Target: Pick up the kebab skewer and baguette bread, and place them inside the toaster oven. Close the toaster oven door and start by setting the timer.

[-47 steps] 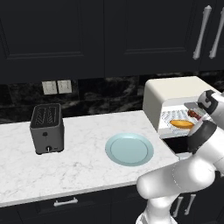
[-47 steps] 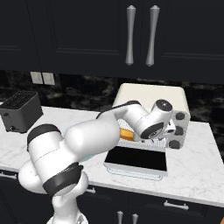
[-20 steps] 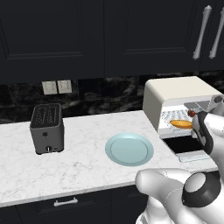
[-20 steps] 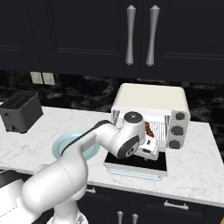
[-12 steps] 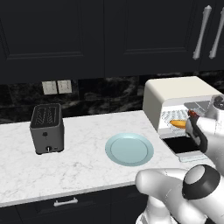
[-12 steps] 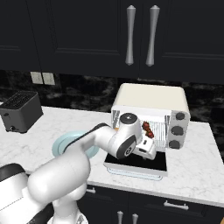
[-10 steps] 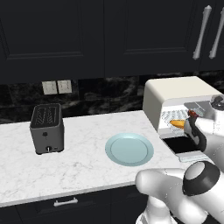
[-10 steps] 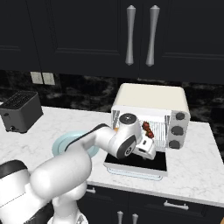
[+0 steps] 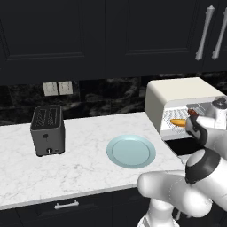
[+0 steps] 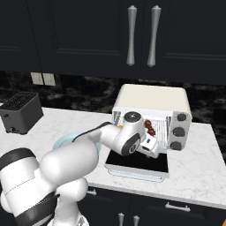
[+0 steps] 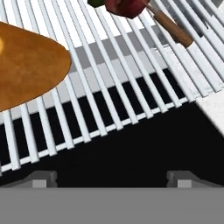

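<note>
The cream-white toaster oven (image 10: 152, 102) stands with its door (image 10: 137, 162) folded down flat. On its wire rack (image 11: 109, 87) lie the golden-orange baguette bread (image 11: 26, 74) on the left and the kebab skewer (image 11: 131, 6) with its dark-red chunks and brown stick further in. The loaf (image 9: 178, 122) and the skewer (image 10: 150, 128) also show through the oven mouth. My gripper (image 11: 111, 179) hangs open just in front of the rack's edge, over the door, with nothing between its fingers. In the right base view the gripper (image 10: 152, 142) sits at the oven mouth.
A pale blue plate (image 9: 131, 150) lies bare on the white marble counter (image 9: 84, 173). A small black two-slot toaster (image 9: 48, 130) stands at the left. Dark knobs (image 10: 178, 131) line the oven's right panel. Dark cabinets hang above.
The hand has stayed at the oven mouth with its jaws open, while the arm's elbow has risen. Loaf and skewer have shifted a little deeper into the oven on the rack.
</note>
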